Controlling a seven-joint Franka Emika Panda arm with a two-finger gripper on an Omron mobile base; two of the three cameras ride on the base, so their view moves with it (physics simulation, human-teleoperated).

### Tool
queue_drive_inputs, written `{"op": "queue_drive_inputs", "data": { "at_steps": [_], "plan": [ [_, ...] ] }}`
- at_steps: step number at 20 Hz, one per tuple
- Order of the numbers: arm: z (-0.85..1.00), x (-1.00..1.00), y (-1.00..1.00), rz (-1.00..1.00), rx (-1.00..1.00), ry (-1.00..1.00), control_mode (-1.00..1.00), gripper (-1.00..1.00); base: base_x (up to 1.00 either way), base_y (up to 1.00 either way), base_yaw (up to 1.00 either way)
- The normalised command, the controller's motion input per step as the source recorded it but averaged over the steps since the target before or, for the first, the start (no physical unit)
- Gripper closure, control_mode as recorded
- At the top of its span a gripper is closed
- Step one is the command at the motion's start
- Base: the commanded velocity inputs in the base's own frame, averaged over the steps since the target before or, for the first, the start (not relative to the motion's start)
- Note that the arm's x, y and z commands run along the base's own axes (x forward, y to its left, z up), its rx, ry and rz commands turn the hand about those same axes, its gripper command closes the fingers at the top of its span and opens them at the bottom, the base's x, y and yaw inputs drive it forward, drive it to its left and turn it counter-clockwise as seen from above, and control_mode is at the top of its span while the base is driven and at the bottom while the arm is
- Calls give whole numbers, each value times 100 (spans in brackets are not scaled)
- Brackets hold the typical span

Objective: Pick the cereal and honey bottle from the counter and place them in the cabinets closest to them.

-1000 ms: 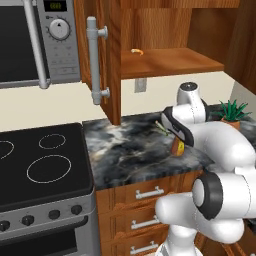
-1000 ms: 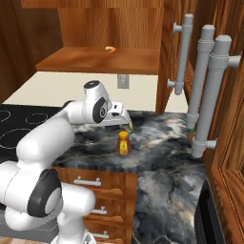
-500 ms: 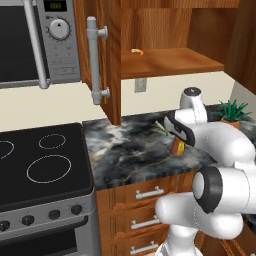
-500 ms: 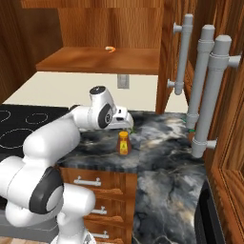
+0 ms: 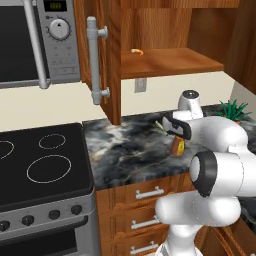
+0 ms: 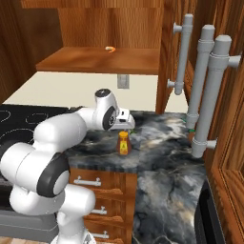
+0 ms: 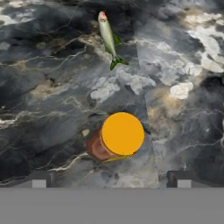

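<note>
1. One small amber-brown honey bottle (image 6: 124,143) with a yellow label and an orange-yellow cap stands upright on the black-and-grey marbled stone counter (image 6: 162,162), near its front edge.
2. One white two-finger gripper (image 6: 127,125) hangs above the bottle with its jaws spread wide and nothing between them; in the hand view the two dark fingertips (image 7: 38,179) rise at the bottom, well apart.
3. In the hand view the round orange cap of the bottle (image 7: 117,137) lies between the two tips and just ahead of them, nearer the right one, with the brown body showing at the cap's left side.
4. One slim pale-green fish (image 7: 108,38) with a pink snout and green tail lies flat on the stone, beyond the bottle and apart from it.
5. One open reddish-brown wood-grain wall cabinet (image 6: 102,61) hangs over the counter; one small curved orange item (image 6: 110,48) rests on its plank shelf.
6. In the right base view three long grey bar handles (image 6: 206,90) stand upright on the cabinet doors to the right of the bottle.
7. In the left base view one silver microwave (image 5: 35,42), one black stovetop (image 5: 42,162) and one green spiky plant (image 5: 232,109) flank the counter; three drawers (image 5: 150,192) with short silver handles sit under it.
</note>
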Motion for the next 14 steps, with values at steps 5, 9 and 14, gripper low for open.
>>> {"op": "queue_drive_inputs", "data": {
  "at_steps": [5,9,14],
  "plan": [
    [-13,28,-6,0,3,0,-100,-100,0,0,0],
    [-15,26,-10,0,3,0,-100,-100,0,0,0],
    [-12,19,-11,0,3,0,-100,-100,0,0,0]
  ]
}}
